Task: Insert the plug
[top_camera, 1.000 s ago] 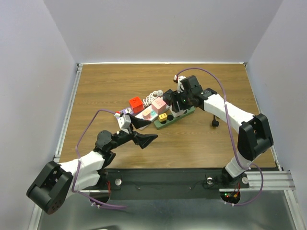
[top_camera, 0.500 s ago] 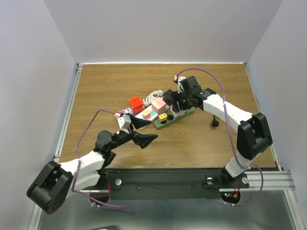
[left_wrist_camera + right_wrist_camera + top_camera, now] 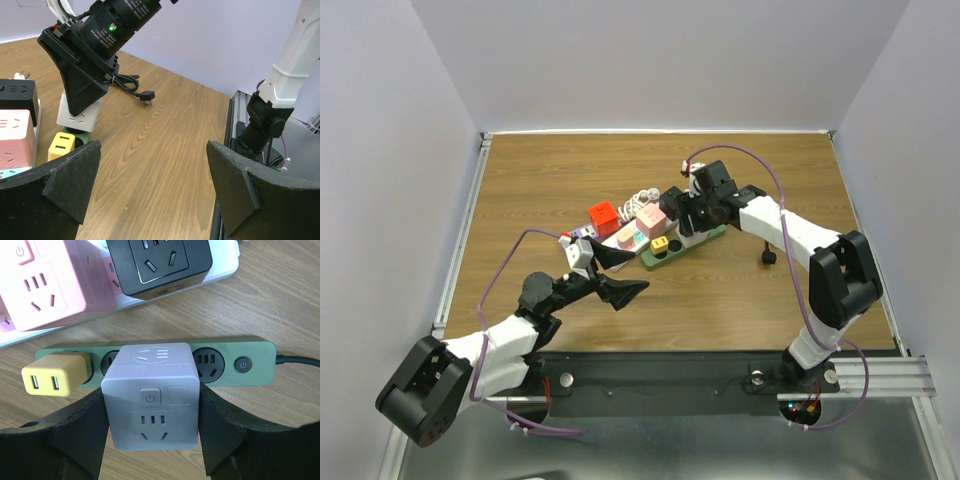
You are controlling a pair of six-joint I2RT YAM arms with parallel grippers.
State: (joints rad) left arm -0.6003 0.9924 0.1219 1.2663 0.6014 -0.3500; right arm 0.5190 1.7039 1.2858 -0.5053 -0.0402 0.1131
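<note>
Two claws in play: the right claw [image 3: 150, 432] is clenched on the white cube plug [image 3: 150, 385], pads on its two side faces. The cube sits at frame centre of the right wrist view, over the middle socket of the green power strip [image 3: 240, 365]. It has a yellow adapter [image 3: 55, 375] just beside it at left and a free socket at right. Meanwhile the left claw [image 3: 150, 200] hangs released with nothing in it, lower left of centre in the top view, well apart from the strip. The step looks like seating the plug, but I cannot tell whether the prongs are fully in. To do it well: hold the cube square to the strip, press straight down, and avoid rocking toward the yellow adapter. Nothing braces the strip, so it may slide on the tabletop [image 3: 550, 170]. No brand name is readable. Power symbols show on the cube's button, on the pink cube [image 3: 45, 290] at upper left and on the strip's button. A small logo beside the cube's button is illegible.
</note>
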